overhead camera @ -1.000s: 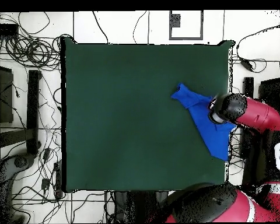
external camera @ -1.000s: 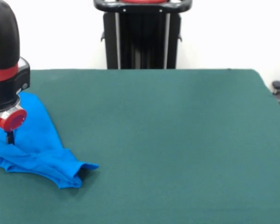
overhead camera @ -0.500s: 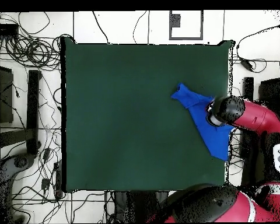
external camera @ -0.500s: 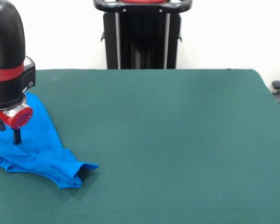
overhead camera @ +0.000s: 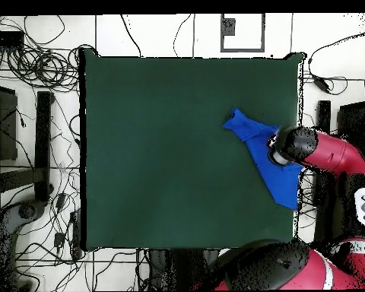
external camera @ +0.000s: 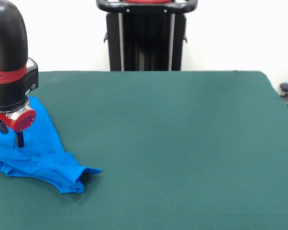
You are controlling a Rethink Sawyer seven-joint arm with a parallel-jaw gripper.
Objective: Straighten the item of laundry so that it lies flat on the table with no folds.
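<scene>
We hang our gripper (external camera: 9, 139) just above the bunched blue T-shirt (external camera: 43, 153) at one side edge of the table (external camera: 182, 143); finger spacing we cannot tell. Next, we judge, comes a corner grasp to spread it.

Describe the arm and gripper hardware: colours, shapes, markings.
The arm's last link is a rounded glossy black cylinder with a red band near its lower end. Below it sit a silvery ring and a round red knob. Two thin dark tips of the gripper show under that. Overhead, the arm's casing is red with a black end.
</scene>
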